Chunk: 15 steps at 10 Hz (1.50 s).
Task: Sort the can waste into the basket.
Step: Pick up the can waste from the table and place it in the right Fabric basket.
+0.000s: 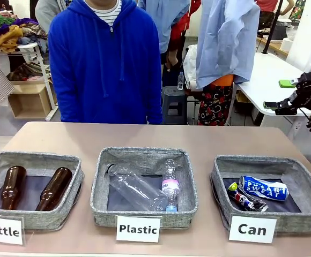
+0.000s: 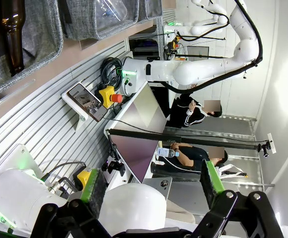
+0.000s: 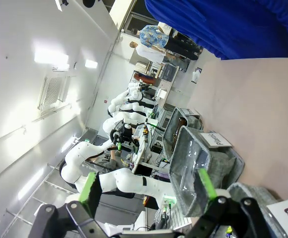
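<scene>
Inside the low grey fabric basket signed "Can" lie the blue can and the crushed dark can. Sorting looks finished, I think. The right gripper and left gripper both gape wide, holding nothing.

Robot: glossy white rounded arm casings, black cabling, green status lights. Left gripper and right gripper: black angular linkages, bright green pads (bolt heads visible). Person: blue hooded sweatshirt, striped shirt beneath.
</scene>
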Each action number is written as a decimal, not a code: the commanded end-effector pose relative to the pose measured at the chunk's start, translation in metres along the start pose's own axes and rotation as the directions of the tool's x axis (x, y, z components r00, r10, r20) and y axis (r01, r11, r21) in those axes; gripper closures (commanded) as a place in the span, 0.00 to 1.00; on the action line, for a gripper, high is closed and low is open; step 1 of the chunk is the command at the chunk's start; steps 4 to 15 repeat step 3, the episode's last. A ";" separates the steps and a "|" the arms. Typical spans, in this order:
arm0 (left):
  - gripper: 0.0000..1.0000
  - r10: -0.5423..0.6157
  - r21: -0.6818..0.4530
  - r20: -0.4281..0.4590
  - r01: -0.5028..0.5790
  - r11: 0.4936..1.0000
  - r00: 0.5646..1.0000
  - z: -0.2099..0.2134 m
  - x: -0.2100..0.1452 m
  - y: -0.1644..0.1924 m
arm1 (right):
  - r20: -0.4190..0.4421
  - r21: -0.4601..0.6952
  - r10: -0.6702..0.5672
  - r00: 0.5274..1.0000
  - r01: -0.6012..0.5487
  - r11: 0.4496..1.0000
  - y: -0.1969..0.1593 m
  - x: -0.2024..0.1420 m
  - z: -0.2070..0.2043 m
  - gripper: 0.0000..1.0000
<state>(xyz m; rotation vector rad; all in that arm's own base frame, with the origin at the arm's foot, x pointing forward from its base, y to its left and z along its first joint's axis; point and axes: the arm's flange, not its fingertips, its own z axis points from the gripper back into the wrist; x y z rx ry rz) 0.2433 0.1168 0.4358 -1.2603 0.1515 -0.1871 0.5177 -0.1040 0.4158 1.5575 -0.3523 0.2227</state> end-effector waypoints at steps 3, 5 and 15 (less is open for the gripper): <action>0.00 -0.003 -0.006 -0.007 0.003 1.000 1.000 0.002 -0.002 -0.003 | -0.016 0.003 0.024 1.000 -0.024 1.000 0.001 0.002 0.001 0.00; 0.00 -0.003 -0.006 -0.007 0.003 1.000 1.000 0.002 -0.002 -0.003 | -0.016 0.003 0.024 1.000 -0.024 1.000 0.001 0.002 0.001 0.00; 0.00 -0.003 -0.006 -0.007 0.003 1.000 1.000 0.002 -0.002 -0.003 | -0.016 0.003 0.024 1.000 -0.024 1.000 0.001 0.002 0.001 0.00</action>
